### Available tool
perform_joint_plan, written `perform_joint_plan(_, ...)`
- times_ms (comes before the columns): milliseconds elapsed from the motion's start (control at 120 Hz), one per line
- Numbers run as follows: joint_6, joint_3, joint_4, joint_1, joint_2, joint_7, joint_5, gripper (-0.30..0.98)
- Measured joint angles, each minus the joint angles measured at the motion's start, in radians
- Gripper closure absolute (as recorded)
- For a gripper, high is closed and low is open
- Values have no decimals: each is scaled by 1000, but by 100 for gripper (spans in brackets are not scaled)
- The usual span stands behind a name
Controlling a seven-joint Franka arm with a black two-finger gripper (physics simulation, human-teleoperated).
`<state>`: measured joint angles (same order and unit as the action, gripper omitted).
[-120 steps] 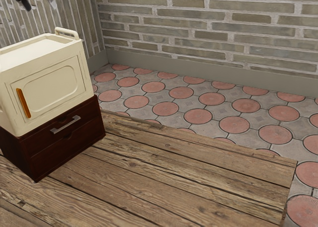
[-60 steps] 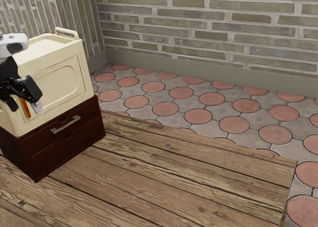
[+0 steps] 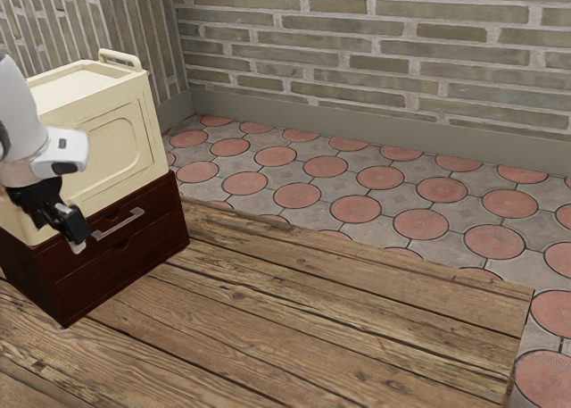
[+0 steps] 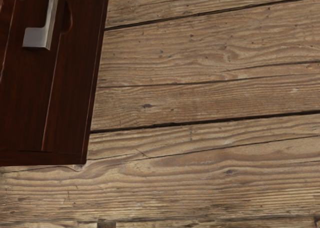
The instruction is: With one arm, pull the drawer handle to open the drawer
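**Drawer shut, jaws beside handle**

Reference part: brown cabinet, standing on the tabletop. The drawer sits flush in the cabinet's upper front; the handle is mounted across it. A cream box rests on top of the cabinet. The jaws are at the cabinet's front, near the handle end toward the exterior view's left. Jaw opening: cannot be determined. The handle is outside their grip.

The box sits on the drawer unit, which stands on planks.
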<state>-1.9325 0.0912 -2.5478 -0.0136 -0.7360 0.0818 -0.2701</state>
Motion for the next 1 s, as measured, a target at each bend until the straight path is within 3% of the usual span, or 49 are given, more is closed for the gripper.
perform_joint_plan(158,-66,-19,-20,3,48,5,-131,0)
perform_joint_plan(300,-132,-20,-53,7,104,2,-184,0)
perform_joint_plan(533,-246,0,-90,48,130,-11,-203,0)
perform_joint_plan(1000,-522,2,-54,56,358,-54,-202,0)
